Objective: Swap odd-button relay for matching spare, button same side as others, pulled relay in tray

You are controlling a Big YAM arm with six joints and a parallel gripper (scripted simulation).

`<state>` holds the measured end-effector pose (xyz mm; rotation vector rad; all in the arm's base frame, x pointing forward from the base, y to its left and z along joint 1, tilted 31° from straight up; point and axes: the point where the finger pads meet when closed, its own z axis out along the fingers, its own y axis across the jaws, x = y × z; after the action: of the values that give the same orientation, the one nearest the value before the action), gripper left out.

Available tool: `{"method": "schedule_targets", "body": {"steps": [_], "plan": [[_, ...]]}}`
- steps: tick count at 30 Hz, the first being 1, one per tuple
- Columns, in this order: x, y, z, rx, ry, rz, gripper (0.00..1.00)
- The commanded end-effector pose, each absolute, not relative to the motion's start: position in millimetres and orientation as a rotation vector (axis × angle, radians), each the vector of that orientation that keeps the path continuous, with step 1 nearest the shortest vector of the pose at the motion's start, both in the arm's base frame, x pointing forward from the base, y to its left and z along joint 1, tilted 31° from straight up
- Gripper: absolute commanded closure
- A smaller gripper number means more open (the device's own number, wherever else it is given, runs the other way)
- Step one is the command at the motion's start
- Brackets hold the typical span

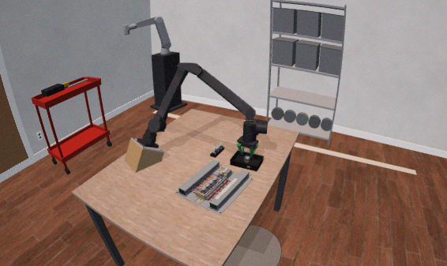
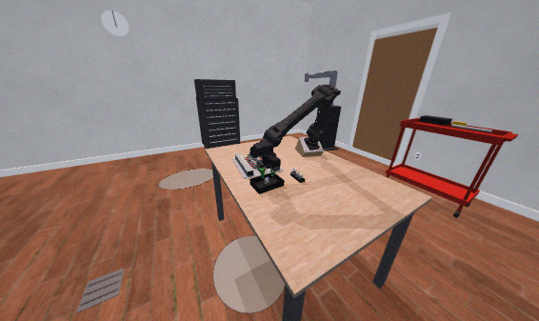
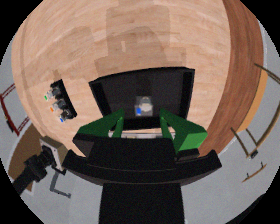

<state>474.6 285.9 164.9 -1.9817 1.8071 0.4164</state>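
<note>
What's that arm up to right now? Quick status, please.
Hand open above black tray, holding nothing. Pulled relay lying in tray. Spare relay waiting on table. Nothing in the way.

My gripper point(image 1: 247, 149) hangs over the black tray point(image 1: 255, 166), fingers parted, boxed by the tray's 4 walls, with 1 relay point(image 3: 144, 104) lying on the floor between them. Straight up is free. Toward the panel point(image 1: 215, 184), its 2 grey ducts and the relay row rise in my way. The spare holder point(image 1: 217, 149) stands near, with bare table point(image 1: 130, 207) beyond.
</note>
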Motion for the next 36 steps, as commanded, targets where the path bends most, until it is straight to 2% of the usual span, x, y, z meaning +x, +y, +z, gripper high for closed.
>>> {"method": "schedule_targets", "body": {"steps": [1,30,36], "plan": [[490.7,278.4,204.3,-1.94,1.76,0.368,0.41],[485.1,275.2,190.1,-1.953,1.787,0.39,0.41],[486.8,271.8,206.0,-1.946,1.772,0.378,0.41]]}}
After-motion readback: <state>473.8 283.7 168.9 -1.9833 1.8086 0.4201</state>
